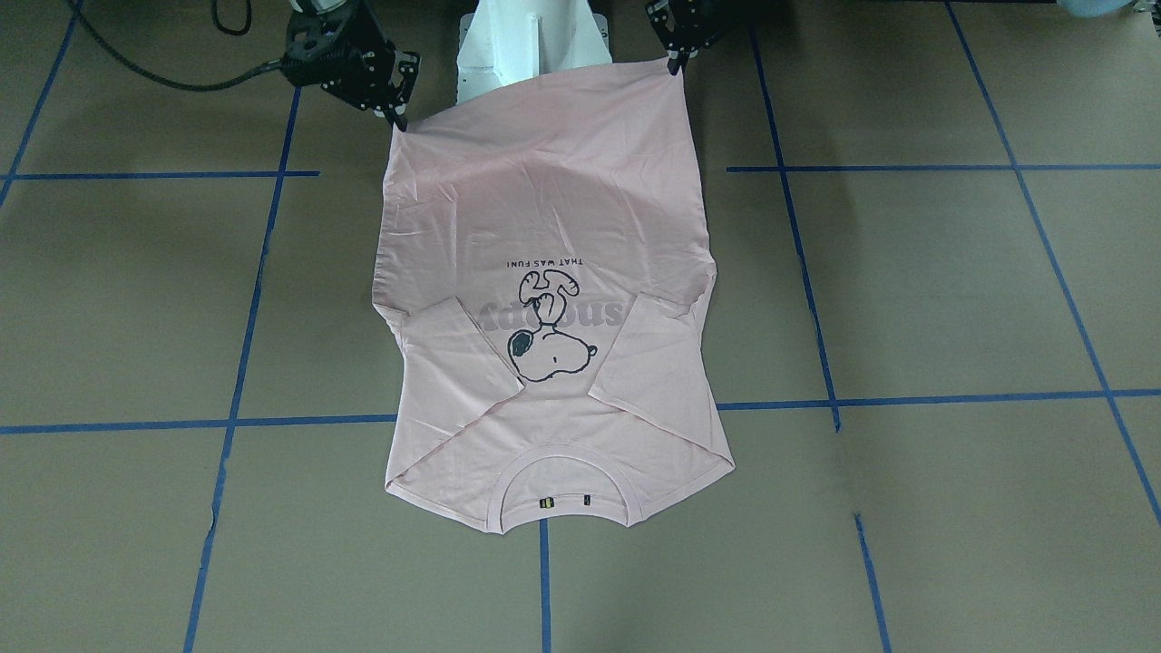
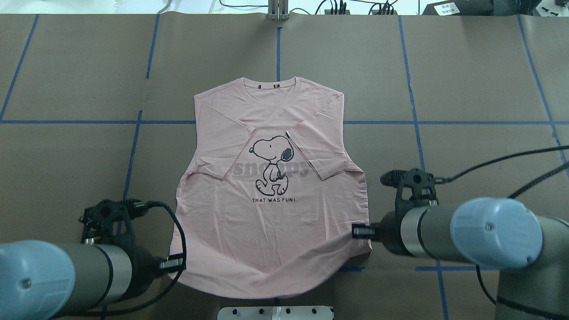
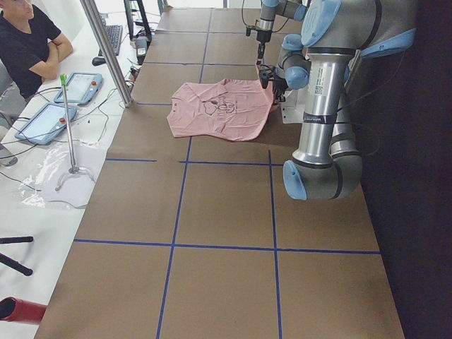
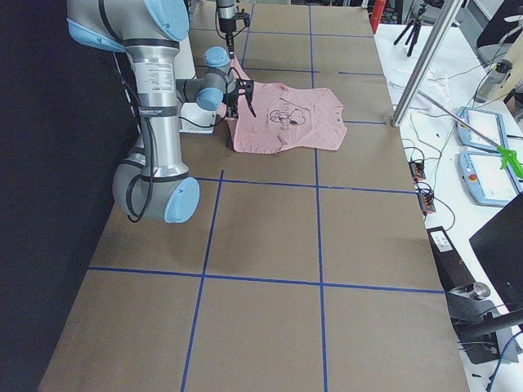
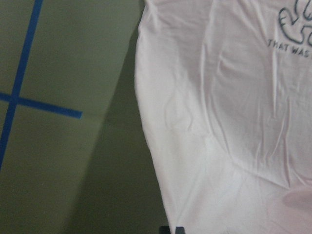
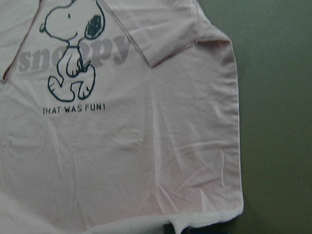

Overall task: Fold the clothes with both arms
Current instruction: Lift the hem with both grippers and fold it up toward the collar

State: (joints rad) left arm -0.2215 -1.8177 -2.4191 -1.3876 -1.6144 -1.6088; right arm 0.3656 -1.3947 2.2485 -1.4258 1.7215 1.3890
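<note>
The pale pink T-shirt (image 2: 266, 231) lies face up on the brown table, collar away from me, both sleeves folded in on either side of the cartoon dog print (image 2: 271, 164). My left gripper (image 2: 175, 264) is shut on the hem's left corner. My right gripper (image 2: 361, 231) is shut on the hem's right corner. In the front-facing view the left gripper (image 1: 676, 65) and right gripper (image 1: 399, 122) hold the hem slightly raised, and the T-shirt (image 1: 544, 209) drapes down from it to the table. Both wrist views show the fabric (image 5: 219, 122) (image 6: 146, 146) running down to the fingertips.
The white pedestal block (image 1: 531, 41) stands just behind the raised hem. Blue tape lines (image 2: 133, 146) grid the table. A metal post (image 3: 106, 49), tablets (image 3: 74, 88) and a seated person (image 3: 28, 42) are beyond the table's far edge.
</note>
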